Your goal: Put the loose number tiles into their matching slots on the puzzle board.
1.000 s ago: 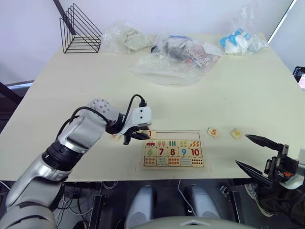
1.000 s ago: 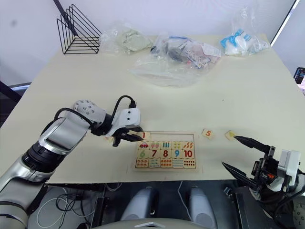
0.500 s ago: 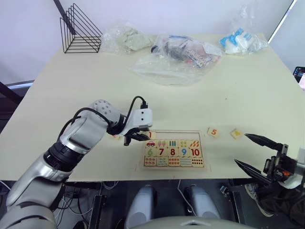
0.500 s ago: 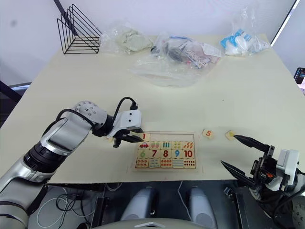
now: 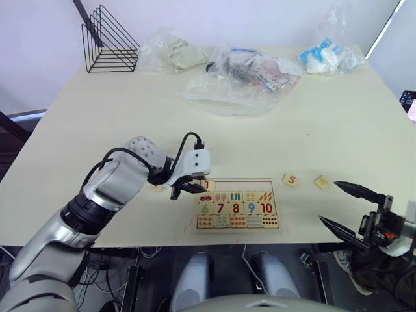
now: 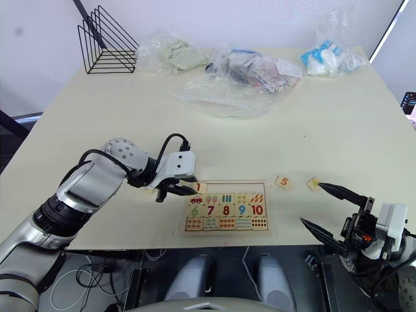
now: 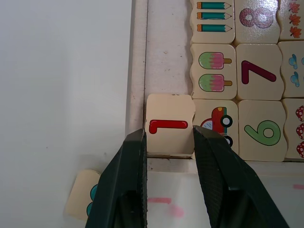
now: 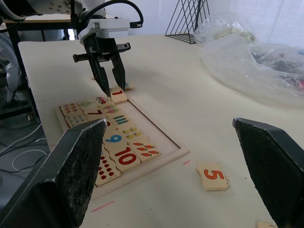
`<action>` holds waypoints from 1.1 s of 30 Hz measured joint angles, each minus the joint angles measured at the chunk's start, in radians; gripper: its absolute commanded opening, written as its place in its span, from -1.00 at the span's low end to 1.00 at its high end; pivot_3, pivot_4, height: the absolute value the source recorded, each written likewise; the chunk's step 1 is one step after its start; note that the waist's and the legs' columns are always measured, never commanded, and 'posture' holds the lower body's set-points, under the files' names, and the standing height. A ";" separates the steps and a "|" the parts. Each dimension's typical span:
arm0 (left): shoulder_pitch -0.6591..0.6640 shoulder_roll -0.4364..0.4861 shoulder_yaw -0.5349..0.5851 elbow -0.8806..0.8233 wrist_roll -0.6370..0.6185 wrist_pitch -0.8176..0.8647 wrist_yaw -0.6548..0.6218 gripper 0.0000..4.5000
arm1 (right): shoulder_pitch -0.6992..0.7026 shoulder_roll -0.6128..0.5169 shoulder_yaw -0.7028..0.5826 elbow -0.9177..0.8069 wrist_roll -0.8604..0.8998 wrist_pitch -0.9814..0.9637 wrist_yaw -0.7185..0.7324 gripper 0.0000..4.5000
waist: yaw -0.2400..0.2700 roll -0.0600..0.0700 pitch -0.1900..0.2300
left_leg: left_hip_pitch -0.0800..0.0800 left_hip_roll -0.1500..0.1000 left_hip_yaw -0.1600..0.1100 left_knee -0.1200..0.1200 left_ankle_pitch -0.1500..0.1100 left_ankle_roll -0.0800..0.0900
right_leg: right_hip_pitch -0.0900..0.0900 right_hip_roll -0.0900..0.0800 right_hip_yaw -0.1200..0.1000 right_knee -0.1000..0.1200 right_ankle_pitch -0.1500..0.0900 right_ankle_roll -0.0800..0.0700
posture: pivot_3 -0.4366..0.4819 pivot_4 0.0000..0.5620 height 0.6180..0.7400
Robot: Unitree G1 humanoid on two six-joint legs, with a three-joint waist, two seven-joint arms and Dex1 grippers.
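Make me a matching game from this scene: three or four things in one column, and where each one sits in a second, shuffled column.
Things:
1. tile 1
2. tile 5
3. wire rack
4. tile 10

Places:
A. far left corner of the table
B. between the left gripper's fingers
C. bare table, right of the puzzle board
D. seated in the board's number row

Pairs: 1-B, 2-C, 3-A, 4-D

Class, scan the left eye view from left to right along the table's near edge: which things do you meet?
Left gripper of two black fingers → pale-wood puzzle board → loose pale-wood tile with an orange 5 → second loose pale tile → right gripper.
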 measured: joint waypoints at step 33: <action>-0.085 -0.082 0.120 0.375 -0.112 -0.285 -0.059 -0.92 | 0.033 -0.003 0.003 -0.034 -0.001 0.019 -0.020 1.00 | 0.001 0.000 0.000 | -0.001 0.000 0.000 0.001 0.000 0.000 | 0.000 0.000 -0.001 0.000 0.000 0.000 | -0.05 -0.47 1.00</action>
